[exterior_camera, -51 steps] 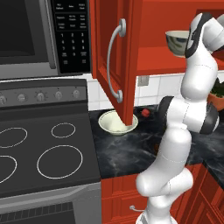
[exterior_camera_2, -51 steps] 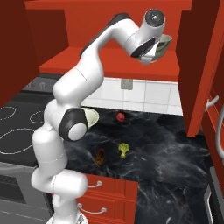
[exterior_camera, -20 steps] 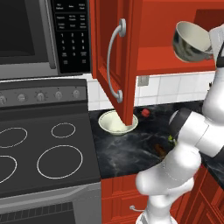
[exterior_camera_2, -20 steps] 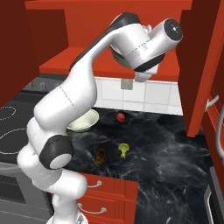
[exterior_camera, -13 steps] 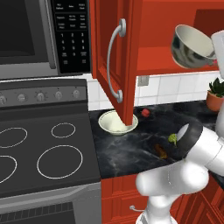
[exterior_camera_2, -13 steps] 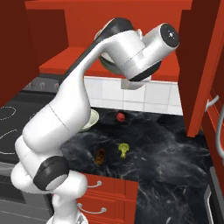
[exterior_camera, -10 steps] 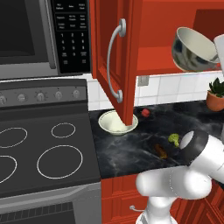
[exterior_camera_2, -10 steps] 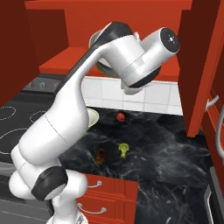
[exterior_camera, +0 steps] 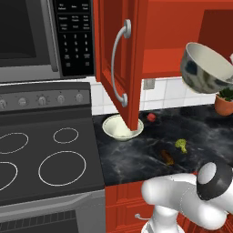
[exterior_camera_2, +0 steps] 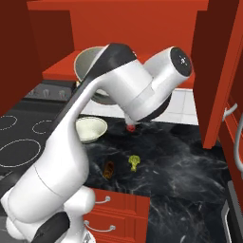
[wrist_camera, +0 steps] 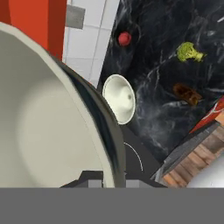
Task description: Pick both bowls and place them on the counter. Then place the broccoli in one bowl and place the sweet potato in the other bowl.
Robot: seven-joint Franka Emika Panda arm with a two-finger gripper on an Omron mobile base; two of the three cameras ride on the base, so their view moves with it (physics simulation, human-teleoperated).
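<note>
The deeper bowl [exterior_camera: 207, 75], cream inside and grey mottled outside, hangs tilted in the air in front of the open cabinet, high above the counter [exterior_camera: 205, 132]. My gripper [wrist_camera: 108, 180] is shut on its rim, and the bowl [wrist_camera: 48, 122] takes up the left of the hand view. Part of it [exterior_camera_2: 88, 64] shows behind my arm. The shallower whitish bowl [exterior_camera: 122, 127] sits on the counter by the stove, under the open door. The broccoli [exterior_camera: 181, 144] and the sweet potato [exterior_camera: 167, 157] lie close together near the counter's front edge.
An open red cabinet door [exterior_camera: 119, 59] hangs over the shallow bowl. A small round red item [exterior_camera: 151, 117] lies near the tiled wall. A potted plant [exterior_camera: 224, 100] stands at the far right. The stovetop [exterior_camera: 45, 154] lies to the left, with a microwave above it.
My arm has drawn the deeper bowl out of the cabinet shelf and brought it lower and forward, tilting it. The things on the counter have not moved.
</note>
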